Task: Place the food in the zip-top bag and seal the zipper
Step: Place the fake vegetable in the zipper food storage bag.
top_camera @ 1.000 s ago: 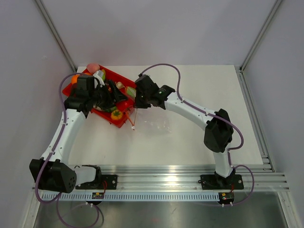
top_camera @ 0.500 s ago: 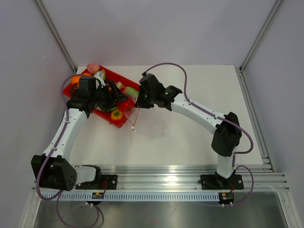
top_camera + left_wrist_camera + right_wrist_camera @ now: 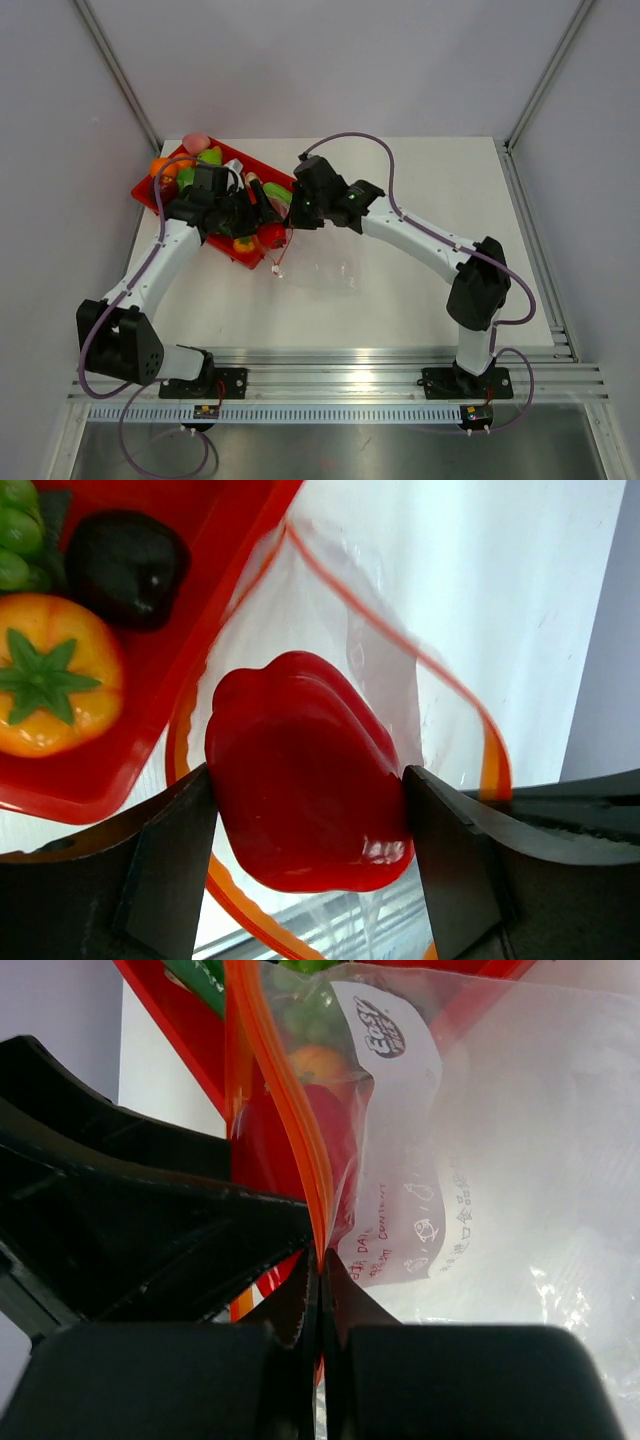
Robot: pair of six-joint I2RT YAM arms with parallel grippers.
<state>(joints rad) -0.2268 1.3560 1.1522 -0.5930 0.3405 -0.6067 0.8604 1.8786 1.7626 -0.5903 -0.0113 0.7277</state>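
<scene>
My left gripper [image 3: 305, 785] is shut on a red toy pepper [image 3: 300, 740] and holds it over the open mouth of the clear zip-top bag [image 3: 400, 630]. The orange-red zipper strip [image 3: 420, 660] loops around the pepper. In the top view the left gripper [image 3: 268, 233] is at the red tray's right end. My right gripper [image 3: 322, 1255] is shut on the zipper strip [image 3: 290, 1110] and holds the bag's [image 3: 520, 1160] mouth edge up. In the top view the right gripper [image 3: 293, 222] is right next to the left one, with the strip [image 3: 281, 255] hanging below.
The red tray [image 3: 143, 189] sits at the back left holding more toy food: an orange pepper [image 3: 50, 675], a dark piece [image 3: 125, 565], green pieces [image 3: 210, 156]. A pink piece [image 3: 197, 141] lies in the tray's back corner. The left wall is close.
My left gripper has lowered at the bag's mouth, carrying the red pepper. The right arm shifted slightly right and has since held still.
</scene>
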